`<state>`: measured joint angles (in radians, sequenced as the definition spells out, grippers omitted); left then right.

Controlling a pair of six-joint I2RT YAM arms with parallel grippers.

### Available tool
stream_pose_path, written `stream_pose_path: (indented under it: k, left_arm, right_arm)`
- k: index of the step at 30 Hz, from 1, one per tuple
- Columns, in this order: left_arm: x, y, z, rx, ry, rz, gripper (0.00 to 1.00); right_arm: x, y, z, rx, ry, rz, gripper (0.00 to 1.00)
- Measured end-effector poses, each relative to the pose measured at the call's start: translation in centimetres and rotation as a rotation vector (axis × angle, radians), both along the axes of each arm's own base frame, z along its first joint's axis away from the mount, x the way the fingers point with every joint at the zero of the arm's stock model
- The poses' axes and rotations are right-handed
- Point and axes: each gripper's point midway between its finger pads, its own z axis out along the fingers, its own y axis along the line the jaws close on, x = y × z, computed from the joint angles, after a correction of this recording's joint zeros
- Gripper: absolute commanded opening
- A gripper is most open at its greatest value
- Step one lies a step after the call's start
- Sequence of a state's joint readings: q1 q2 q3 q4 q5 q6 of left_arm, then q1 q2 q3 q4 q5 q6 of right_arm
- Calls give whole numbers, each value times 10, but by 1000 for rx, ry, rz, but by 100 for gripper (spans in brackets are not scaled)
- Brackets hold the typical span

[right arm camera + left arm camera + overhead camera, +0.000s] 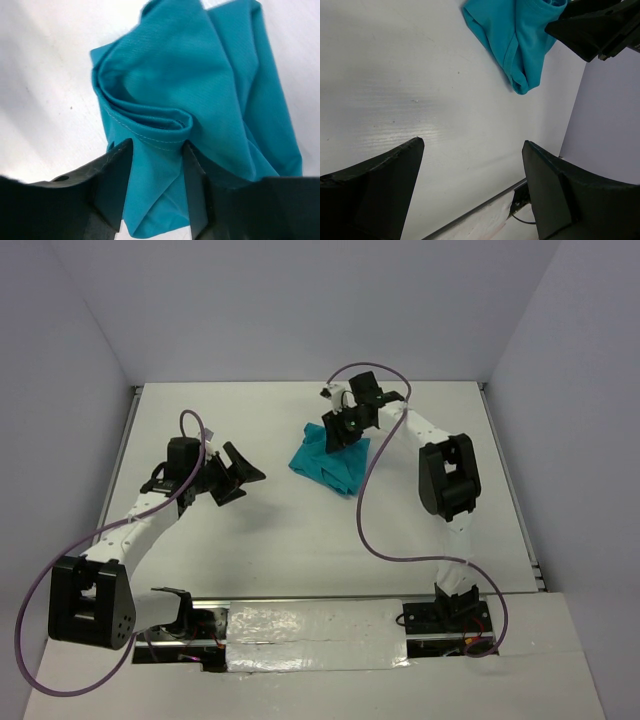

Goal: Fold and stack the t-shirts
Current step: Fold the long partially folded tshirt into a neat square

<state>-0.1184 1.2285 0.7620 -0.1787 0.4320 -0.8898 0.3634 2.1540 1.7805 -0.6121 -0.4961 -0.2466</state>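
The t-shirt, bunched near the bench's far edge right of centre, is light, limp cloth that should sag, so the right gripper is closing on a hemmed fold while the left gripper hovers, spread and empty.
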Motion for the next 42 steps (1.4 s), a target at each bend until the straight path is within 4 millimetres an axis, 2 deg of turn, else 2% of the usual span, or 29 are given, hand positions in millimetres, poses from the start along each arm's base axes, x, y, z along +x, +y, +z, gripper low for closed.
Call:
stream_pose_path:
  k: [8, 13, 16, 19, 21, 25, 29, 33, 37, 41, 42]
  left_arm:
    - [0, 0, 0, 0, 0, 0, 93]
    - [0, 0, 0, 1, 0, 0, 93]
    - [0, 0, 0, 1, 1, 0, 93]
    - [0, 0, 0, 0, 1, -1, 93]
    - [0, 0, 0, 0, 1, -1, 93]
    - [0, 0, 0, 0, 1, -1, 93]
    - [0, 0, 0, 0, 0, -1, 93]
    - [1, -4, 4, -19, -19, -16, 92]
    - [1, -16, 11, -60, -71, -70, 88]
    - [0, -48, 18, -84, -105, -186, 82]
    - [2, -60, 18, -83, -103, -223, 82]
  right_arm:
    - [-20, 21, 0, 50, 19, 87, 27]
    - [-33, 39, 2, 74, 29, 142, 24]
    - [-45, 54, 3, 83, 36, 181, 28]
    - [-61, 73, 4, 89, 49, 221, 45]
    - [-70, 82, 5, 96, 63, 243, 51]
    - [-80, 101, 12, 125, 90, 288, 54]
    - [-78, 108, 22, 163, 89, 307, 51]
    - [-66, 98, 30, 197, 91, 269, 39]
    - [-23, 67, 49, 195, 35, 155, 31]
    - [21, 39, 82, 199, -77, 63, 30]
    - [28, 34, 87, 201, -97, 50, 34]
